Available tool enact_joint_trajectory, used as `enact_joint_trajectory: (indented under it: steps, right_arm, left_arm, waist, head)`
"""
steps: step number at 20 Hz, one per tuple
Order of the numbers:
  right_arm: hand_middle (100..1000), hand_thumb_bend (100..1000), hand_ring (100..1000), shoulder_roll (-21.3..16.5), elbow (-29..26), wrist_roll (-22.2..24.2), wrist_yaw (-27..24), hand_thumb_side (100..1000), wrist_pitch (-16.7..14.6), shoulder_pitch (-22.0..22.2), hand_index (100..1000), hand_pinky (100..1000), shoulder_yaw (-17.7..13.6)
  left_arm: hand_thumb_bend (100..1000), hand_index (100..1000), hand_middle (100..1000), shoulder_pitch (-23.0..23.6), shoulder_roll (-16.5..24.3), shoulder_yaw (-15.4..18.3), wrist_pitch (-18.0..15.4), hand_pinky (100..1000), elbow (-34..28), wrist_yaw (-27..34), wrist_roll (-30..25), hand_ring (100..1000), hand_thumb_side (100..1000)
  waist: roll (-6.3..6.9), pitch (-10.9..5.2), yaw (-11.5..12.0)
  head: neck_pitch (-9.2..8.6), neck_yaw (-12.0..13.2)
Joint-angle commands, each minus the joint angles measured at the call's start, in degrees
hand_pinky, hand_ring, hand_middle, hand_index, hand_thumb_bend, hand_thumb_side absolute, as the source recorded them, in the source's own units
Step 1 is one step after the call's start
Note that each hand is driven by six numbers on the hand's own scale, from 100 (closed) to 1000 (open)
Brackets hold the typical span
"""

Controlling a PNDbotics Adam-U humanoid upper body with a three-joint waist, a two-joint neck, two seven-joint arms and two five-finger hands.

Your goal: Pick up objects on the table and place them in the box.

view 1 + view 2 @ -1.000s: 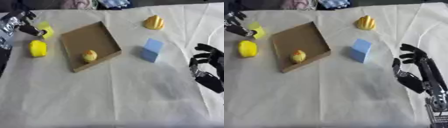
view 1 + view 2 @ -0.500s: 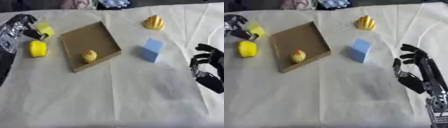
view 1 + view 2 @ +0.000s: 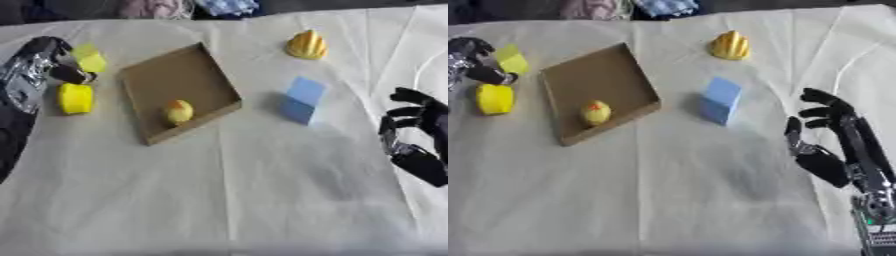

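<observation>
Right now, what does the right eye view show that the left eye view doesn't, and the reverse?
Only the right eye view shows the right arm's forearm below the right hand. Only the left eye view shows more of the left arm behind the left hand. Both show the box, the yellow object inside it, the blue block and three yellow objects outside.

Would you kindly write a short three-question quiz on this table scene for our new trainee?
1. True or false: the cardboard box already holds one yellow rounded object.
2. Which hand is nearest the yellow cylinder? A) left hand B) right hand
3. Fill in: the blue block lies between the box and the robot's ____ hand.

Key
1. True; it lies near the box's near wall.
2. A; the left hand is beside the pale yellow piece, just above the cylinder.
3. right; the orange ridged object lies farther back.
</observation>
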Motion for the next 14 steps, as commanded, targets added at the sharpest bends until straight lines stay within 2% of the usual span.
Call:
enact_joint_trajectory:
  steps: [1, 6, 10, 14]
  right_arm:
    - [804, 100, 734, -1.01, -0.51, 0.05, -0.1, 355, -0.08, -0.49, 891, 675, 0.04]
    - [804, 100, 734, -0.96, -0.46, 0.02, -0.11, 359, -0.06, -0.47, 891, 675, 0.01]
    - [804, 100, 734, -0.92, -0.46, 0.01, -0.12, 360, -0.06, -0.5, 891, 675, -0.02]
    - [804, 100, 734, -0.92, -0.45, -0.04, -0.11, 360, -0.04, -0.51, 891, 675, -0.11]
  left_arm:
    - [497, 819, 750, -0.64, 1.05, 0.03, 0.04, 719, -0.11, -0.31, -0.62, 696, 235]
    - [463, 722, 614, -0.52, 1.05, 0.1, 0.04, 668, -0.53, -0.4, 0.6, 590, 193]
    - [412, 674, 558, -0.46, 1.21, 0.09, -0.05, 640, -1.25, -0.08, 2.47, 541, 152]
    - [403, 635, 517, -0.61, 1.81, -0.28, -0.44, 619, -3.59, 0.41, 4.73, 504, 134]
  waist:
    - [0.36, -1.24, -0.02]
    - [0.36, -1.28, 0.0]
    - [0.38, -1.33, 0.06]
    - [0.41, -1.39, 0.14]
  head:
    - [0.27, -0.06]
    - [0.27, -0.16]
    - [0.27, -0.22]
    - [0.27, -0.29]
